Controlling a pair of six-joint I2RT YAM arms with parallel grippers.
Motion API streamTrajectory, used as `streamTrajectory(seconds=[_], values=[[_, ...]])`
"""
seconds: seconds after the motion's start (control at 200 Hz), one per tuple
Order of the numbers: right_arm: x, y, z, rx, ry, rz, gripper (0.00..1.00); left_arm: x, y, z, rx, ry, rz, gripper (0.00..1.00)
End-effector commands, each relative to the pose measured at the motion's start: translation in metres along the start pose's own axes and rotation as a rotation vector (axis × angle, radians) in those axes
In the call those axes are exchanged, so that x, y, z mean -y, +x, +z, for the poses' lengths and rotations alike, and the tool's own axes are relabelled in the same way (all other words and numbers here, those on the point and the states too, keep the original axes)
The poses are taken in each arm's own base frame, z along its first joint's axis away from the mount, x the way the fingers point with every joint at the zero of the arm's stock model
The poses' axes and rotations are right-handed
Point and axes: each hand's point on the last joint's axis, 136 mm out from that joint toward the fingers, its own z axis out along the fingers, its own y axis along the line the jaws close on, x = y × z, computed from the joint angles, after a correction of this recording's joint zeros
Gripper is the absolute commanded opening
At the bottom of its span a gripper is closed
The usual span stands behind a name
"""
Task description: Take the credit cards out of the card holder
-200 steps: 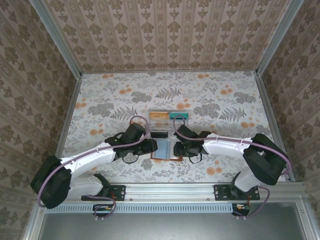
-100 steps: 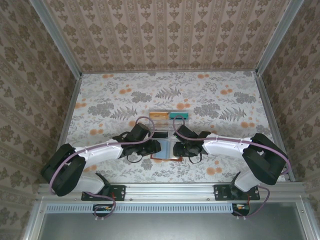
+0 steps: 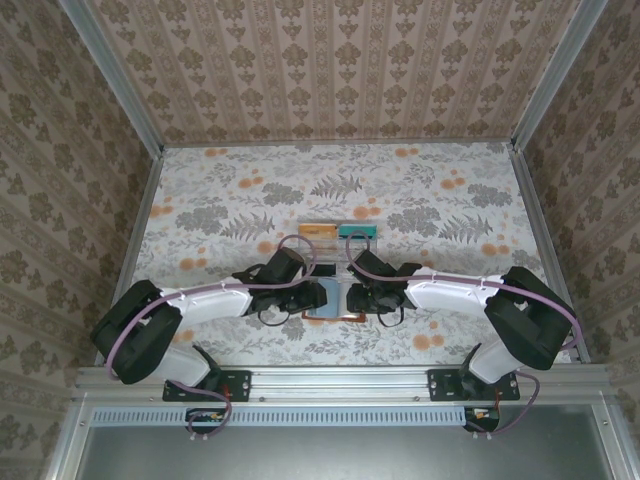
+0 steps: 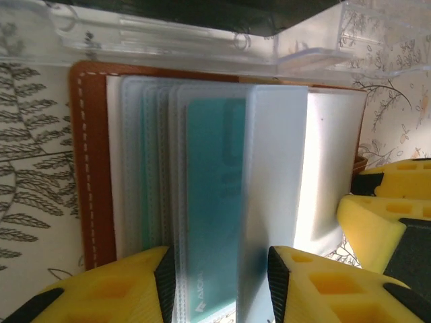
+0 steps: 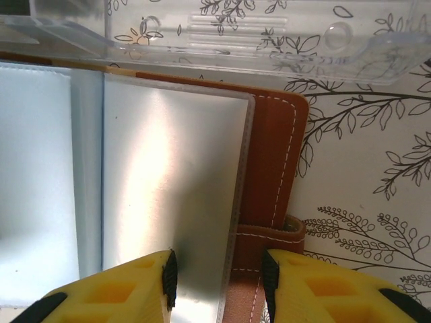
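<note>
1. Your left tool [image 4: 219, 289] has its jaws parted and is clenched on nothing. A frosted pocket leaf [image 4: 273, 202] and the teal card [image 4: 212, 188] tucked in the sleeves lie between its fingers. I cannot tell whether the tips touch the plastic.
2. Your right tool [image 5: 215, 289] is likewise released. It straddles the card holder's right sleeve edge and leather rim.
3. The card holder [image 4: 84, 168] lies open on the worktop [image 3: 450, 200] between both tools, with the clear tray [image 4: 168, 40] just beyond its far edge. An orange card [image 3: 318, 231] and a loose teal card [image 3: 357, 229] lie further beyond.
4. If you close the left tool now, it may pinch sleeve and card together. The whole card holder would then lift or drag.
5. If the right tool bears too lightly, the card holder may slide or fold shut.
6. Both tools work close together over the card holder, so a sideways pull risks a knock.
</note>
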Motion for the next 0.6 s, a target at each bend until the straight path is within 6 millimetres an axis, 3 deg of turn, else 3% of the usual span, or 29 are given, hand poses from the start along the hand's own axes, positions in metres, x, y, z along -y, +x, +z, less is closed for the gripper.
streamTrajectory(seconds=[0.0,0.1,0.23,0.335,0.595], values=[[0.014,0.010,0.005,-0.021,0.051,-0.006,0.42,0.027,-0.006,-0.003,0.008,0.079,0.035,0.43],[0.015,0.010,0.006,-0.022,0.051,-0.004,0.42,0.028,-0.007,-0.005,0.014,0.076,0.040,0.45],[0.015,0.011,0.007,-0.024,0.052,-0.003,0.43,0.030,-0.006,-0.005,0.011,0.087,0.051,0.57],[0.015,0.011,0.006,-0.023,0.050,-0.002,0.43,0.034,-0.005,-0.005,0.002,0.105,0.059,0.74],[0.016,0.011,0.006,-0.023,0.052,0.002,0.43,0.038,-0.003,-0.007,-0.003,0.106,0.086,0.95]])
